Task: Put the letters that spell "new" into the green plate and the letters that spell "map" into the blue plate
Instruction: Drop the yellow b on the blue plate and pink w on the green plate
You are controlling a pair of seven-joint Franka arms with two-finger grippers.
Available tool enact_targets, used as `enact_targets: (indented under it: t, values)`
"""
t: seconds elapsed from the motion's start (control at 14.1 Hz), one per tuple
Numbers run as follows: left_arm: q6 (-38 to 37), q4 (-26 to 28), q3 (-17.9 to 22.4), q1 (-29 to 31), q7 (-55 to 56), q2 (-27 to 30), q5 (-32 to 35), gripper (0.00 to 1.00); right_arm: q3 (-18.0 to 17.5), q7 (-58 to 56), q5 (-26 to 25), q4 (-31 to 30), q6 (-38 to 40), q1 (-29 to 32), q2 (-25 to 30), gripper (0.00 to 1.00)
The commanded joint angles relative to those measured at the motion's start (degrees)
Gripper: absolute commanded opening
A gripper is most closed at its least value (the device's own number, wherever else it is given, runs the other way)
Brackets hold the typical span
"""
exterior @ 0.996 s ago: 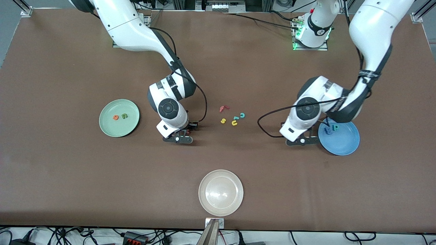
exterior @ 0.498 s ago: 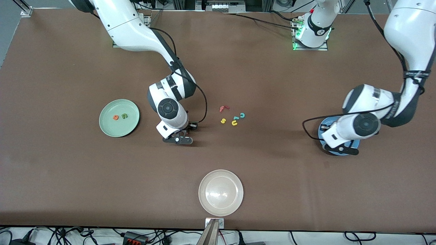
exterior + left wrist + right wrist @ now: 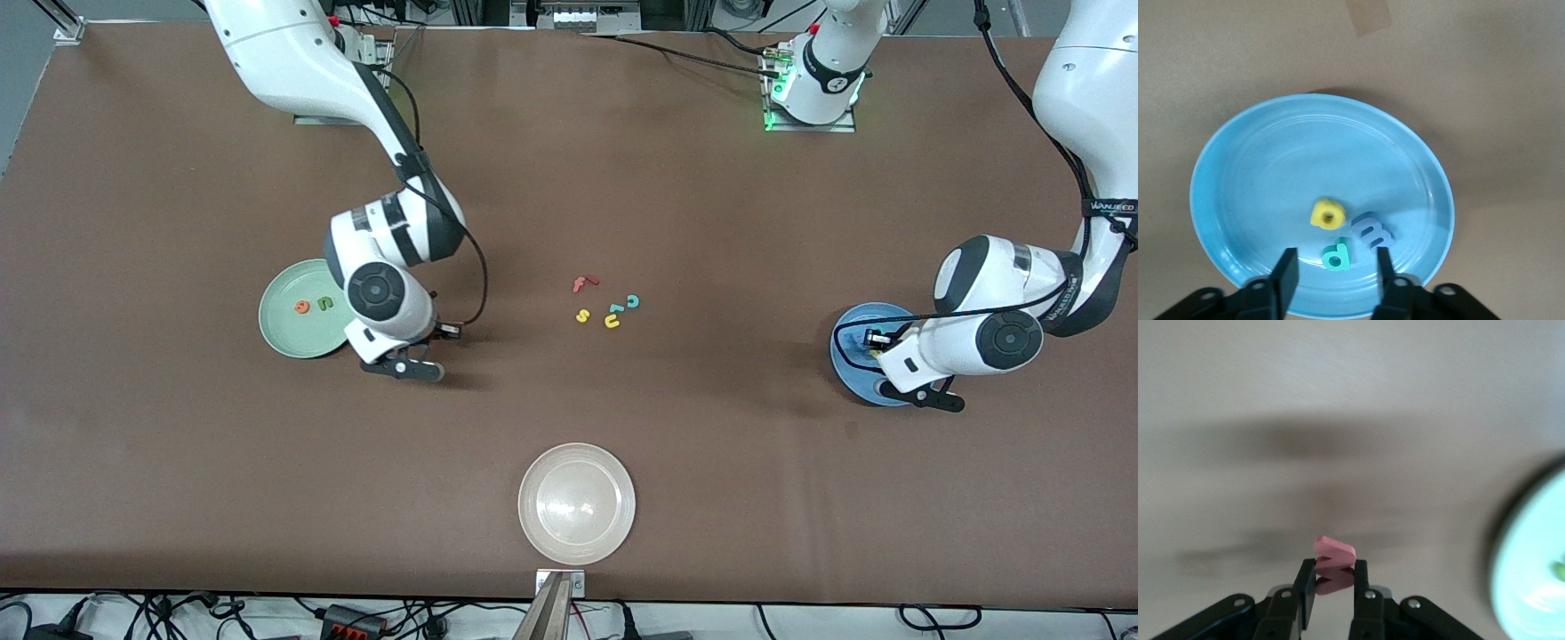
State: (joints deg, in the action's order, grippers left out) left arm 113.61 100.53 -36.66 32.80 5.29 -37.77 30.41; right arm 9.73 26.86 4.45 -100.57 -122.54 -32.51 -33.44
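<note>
Overhead, in the front view, the right gripper [image 3: 411, 354] hangs over bare brown table [image 3: 178, 462] just beside the round pale mint-green plate [image 3: 283, 331], on the side toward the loose letters. Its fingers show below the wrist there. In that plate lie the small orange foam e [image 3: 302, 307] and the olive-green foam n [image 3: 325, 302], side by side and apart. The left gripper [image 3: 896, 372] is over the round bright blue plate [image 3: 849, 342], covering its right-hand part. Mid-table sit a red f [image 3: 583, 284], a yellow s [image 3: 582, 316], a yellow u [image 3: 612, 322] and a teal c [image 3: 632, 301] in a loose cluster. A whitish-beige plate [image 3: 577, 503] stands nearer to the camera than the cluster.

Next, the left wrist view: the jaws stand apart with nothing between them. Just ahead of the fingertips [image 3: 1288, 261], in the blue plate, lie three foam letters: the teal p [image 3: 1337, 256] nearest the gap, the yellow a [image 3: 1327, 214] a little farther in, and the pale blue m [image 3: 1372, 229] beside both. The p and m nearly touch.

Last, the right wrist view: the jaws are clamped together on the red-pink foam w [image 3: 1334, 555], which stands up above the fingertips, held clear of the table. The mint-green plate's rim is off to one side of the jaws.
</note>
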Motion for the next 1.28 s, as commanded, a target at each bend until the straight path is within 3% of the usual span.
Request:
enact_targets:
  t: [0.0,0.43,0.57,0.78,1.0,1.14,1.21]
  values:
    - [-0.23,-0.34,-0.96,0.34,-0.81,1.47,0.79,1.0,3.26,-9.24,-0.5,-10.77,0.28,0.6,7.32,0.14]
    - [-1.46,-1.3,-3.94,0.6,-0.72,10.77,-0.17,1.0,3.62,-25.18,-0.14,-16.23,1.34,11.05,8.65,0.14]
    - [-5.47,-5.58,-5.78,0.51,-0.63,11.93,-0.52,1.0,3.54,-25.81,0.56,-16.5,1.25,11.86,8.39,0.14]
    - [-17.77,-16.74,-7.46,0.07,-0.72,11.75,-5.34,1.0,3.36,-25.72,2.05,-16.41,1.25,11.68,8.39,0.15]
    - [-21.5,-19.67,-7.46,0.6,-2.64,12.19,-9.83,1.0,1.88,-25.72,2.05,-16.41,1.16,11.5,8.13,0.15]
    - [-21.41,-18.8,-4.32,0.16,-6.59,17.08,-15.69,1.0,1.69,-25.63,2.05,-16.41,1.16,11.5,7.95,0.16]
    - [-21.59,-17.32,1.44,-3.23,-7.13,21.64,-20.43,1.0,1.6,-25.72,2.05,-16.41,0.81,11.42,7.86,0.2]
